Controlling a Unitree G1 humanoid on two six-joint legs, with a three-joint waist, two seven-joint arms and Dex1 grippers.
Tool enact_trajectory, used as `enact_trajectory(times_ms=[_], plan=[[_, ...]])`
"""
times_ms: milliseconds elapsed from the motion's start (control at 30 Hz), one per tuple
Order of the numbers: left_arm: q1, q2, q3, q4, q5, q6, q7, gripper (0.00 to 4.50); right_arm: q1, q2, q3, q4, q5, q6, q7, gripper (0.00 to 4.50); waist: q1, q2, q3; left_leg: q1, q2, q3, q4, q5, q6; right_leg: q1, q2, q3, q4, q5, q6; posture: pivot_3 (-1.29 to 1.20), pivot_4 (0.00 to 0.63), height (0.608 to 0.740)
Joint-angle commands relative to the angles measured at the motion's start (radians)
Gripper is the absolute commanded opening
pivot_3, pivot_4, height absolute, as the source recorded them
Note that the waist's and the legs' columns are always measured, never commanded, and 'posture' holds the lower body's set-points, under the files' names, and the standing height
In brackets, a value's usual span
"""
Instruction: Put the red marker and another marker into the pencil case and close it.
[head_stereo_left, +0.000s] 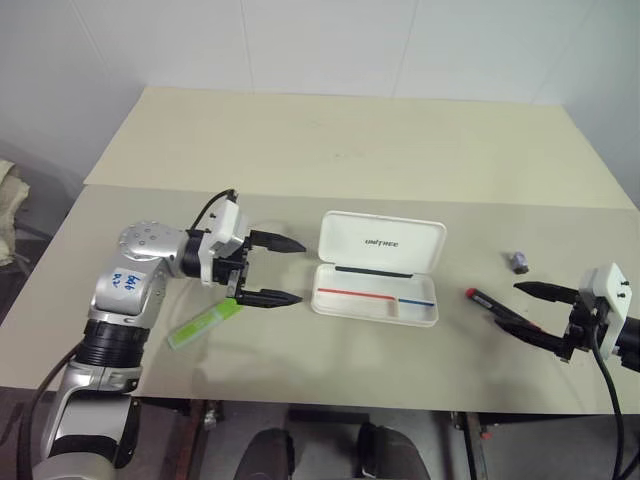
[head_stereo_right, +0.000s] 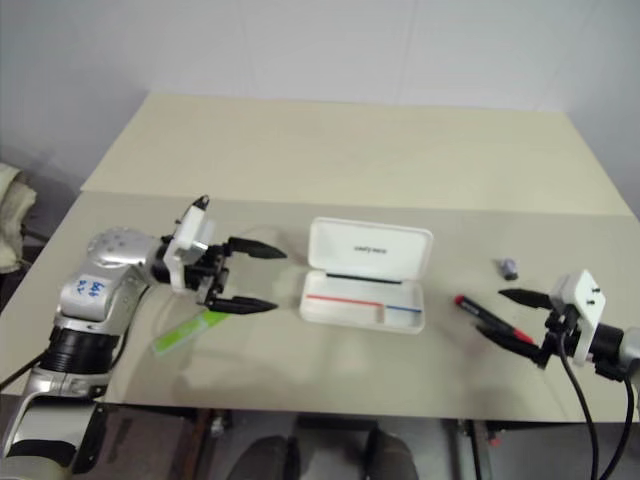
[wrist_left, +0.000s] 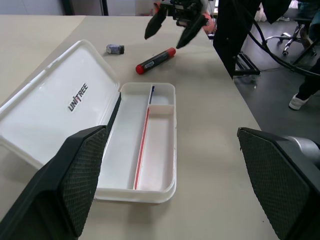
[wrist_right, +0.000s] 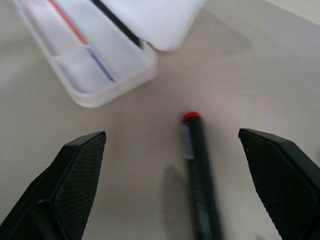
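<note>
A white pencil case lies open at the centre of the beige worktop, its lid raised; left of it the left end effector hovers empty, fingers spread, above a light-green marker; at right the red marker lies between the wide-open fingers of the right end effector; a small grey object sits beyond.

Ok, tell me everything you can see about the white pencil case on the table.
The pencil case is a white, rounded-corner box that looks like hard plastic. It lies open on the table, lid tipped back on its hinge with dark UNITREE lettering on the inner face. The shallow tray has a small partition and a thin red-and-blue line along it, and holds no markers. Nothing touches it but the table.
</note>
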Motion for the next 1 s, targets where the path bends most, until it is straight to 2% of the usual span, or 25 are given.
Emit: enact_trajectory(times_ms=[33, 100, 200, 467, 500, 733, 1000], plan=[[-0.033, 0.027, 0.046, 0.0, -0.042, -0.001, -0.012, 4.45, -0.046, -0.016, 0.024, 0.103, -0.037, -0.049, 0.035, 4.5, -0.003, 0.0, 0.0, 0.0, 0.0, 0.0, 0.0, 0.0, 0.0, 0.0, 0.0, 0.0, 0.0, 0.0, 0.0, 0.0, 0.15, 0.74], [-0.041, 0.034, 0.054, 0.008, -0.049, -0.001, -0.014, 4.45, -0.082, -0.005, 0.049, 0.156, -0.054, -0.06, 0.047, 4.5, -0.004, 0.0, 0.0, 0.0, 0.0, 0.0, 0.0, 0.0, 0.0, 0.0, 0.0, 0.0, 0.0, 0.0, 0.0, 0.0, 0.15, 0.74], [-0.056, 0.044, 0.065, 0.02, -0.057, -0.006, -0.016, 4.5, -0.129, 0.019, 0.096, 0.222, -0.074, -0.076, 0.071, 3.84, -0.007, 0.0, 0.0, 0.0, 0.0, 0.001, 0.0, 0.0, 0.0, 0.0, 0.0, 0.0, -0.001, 0.0, 0.0, 0.0, 0.15, 0.74], [-0.044, 0.038, 0.069, 0.012, -0.058, -0.023, -0.013, 4.5, -0.12, 0.049, 0.121, 0.183, -0.065, -0.089, 0.099, 0.83, -0.004, 0.001, 0.0, -0.001, 0.0, 0.001, 0.0, 0.0, -0.001, 0.0, 0.0, 0.0, 0.0, 0.0, 0.0, 0.0, 0.15, 0.74], [-0.042, 0.037, 0.068, 0.01, -0.059, -0.023, -0.012, 4.5, -0.115, 0.049, 0.119, 0.175, -0.063, -0.087, 0.101, 0.56, -0.005, 0.001, 0.0, 0.0, 0.0, 0.001, 0.0, 0.0, -0.001, 0.0, 0.0, 0.0, 0.0, 0.0, 0.0, 0.0, 0.15, 0.74], [-0.029, 0.022, 0.057, 0.0, -0.05, -0.033, 0.004, 4.5, -0.092, 0.06, 0.097, 0.088, -0.048, -0.088, 0.066, 0.55, -0.005, 0.001, 0.0, 0.0, 0.0, 0.0, 0.0, 0.0, -0.001, 0.0, 0.0, 0.0, 0.0, 0.0, 0.0, 0.0, 0.15, 0.74], [0.028, 0.035, 0.052, 0.018, -0.016, -0.098, 0.015, 4.5, -0.185, 0.073, 0.129, -0.247, 0.066, 0.083, 0.008, 0.55, -0.006, 0.001, 0.001, 0.0, 0.001, 0.0, 0.0, 0.0, -0.001, 0.0, 0.0, 0.0, 0.0, 0.0, 0.0, 0.0, 0.15, 0.74]])
